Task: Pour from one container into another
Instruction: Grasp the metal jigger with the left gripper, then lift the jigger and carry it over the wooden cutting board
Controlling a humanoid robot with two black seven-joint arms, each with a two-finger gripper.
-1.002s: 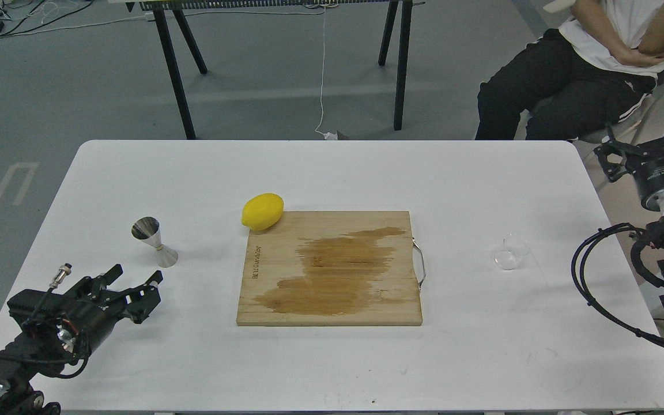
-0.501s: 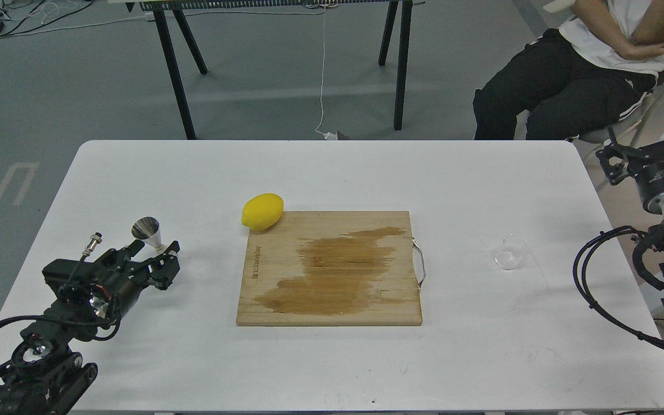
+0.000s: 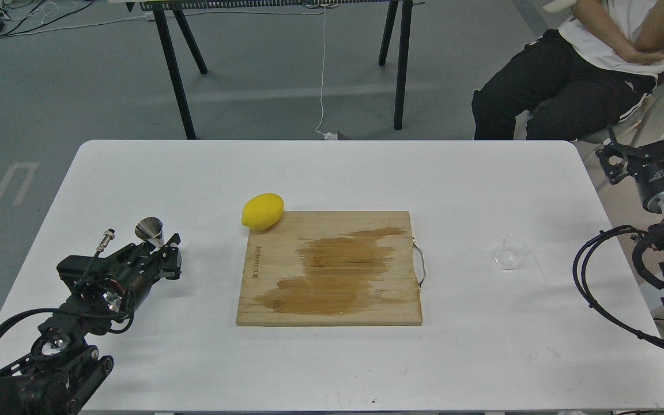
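white table (image 3: 332, 173) on a grey floor, seated person (image 3: 585, 63) at far right behind it. wooden cutting board (image 3: 332, 268) at centre, dark wet-looking stain across it; lemon (image 3: 262, 211) touching its far-left corner. steel jigger (image 3: 153, 233) stands on the left side of the table, upper cone visible, lower part hidden behind the left gripper (image 3: 165, 256). fingers sit on either side of the jigger's lower half; cannot tell if they grip it. clear glass cup (image 3: 509, 252) is on the table right of the board, well apart from the jigger. right gripper (image 3: 649, 155) hangs off the table's right edge, fingers spread, holding nothing.
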